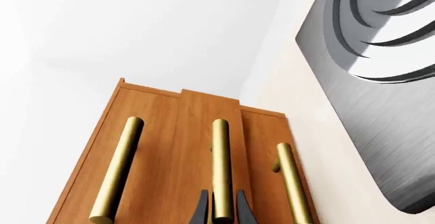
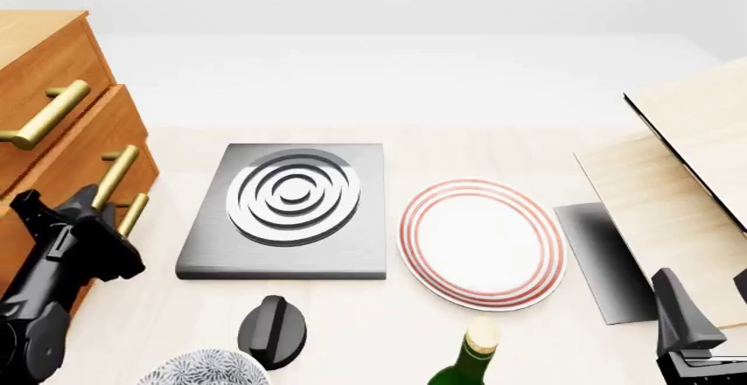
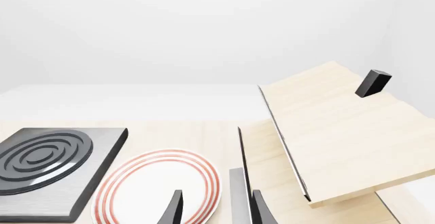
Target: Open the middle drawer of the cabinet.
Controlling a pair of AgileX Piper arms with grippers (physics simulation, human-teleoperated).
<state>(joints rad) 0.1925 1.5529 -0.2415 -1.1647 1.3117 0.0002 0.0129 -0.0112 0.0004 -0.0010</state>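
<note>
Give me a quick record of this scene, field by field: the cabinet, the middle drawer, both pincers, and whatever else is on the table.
cabinet: orange-brown wood, table's left side, three brass bar handles
middle drawer: sticks out slightly past the other fronts
left pincer: fingers astride the middle handle, contact unclear
right pincer: open, holding nothing, over the table's right side
centre: hob plate, red-ringed plate
near edge: black knob, green bottle, patterned bowl
right: pale boards

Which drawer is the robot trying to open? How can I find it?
Find the big orange-brown cabinet at the table's left. It has three drawers with brass bar handles. The middle drawer sticks out most, and the left gripper straddles its handle.
</note>
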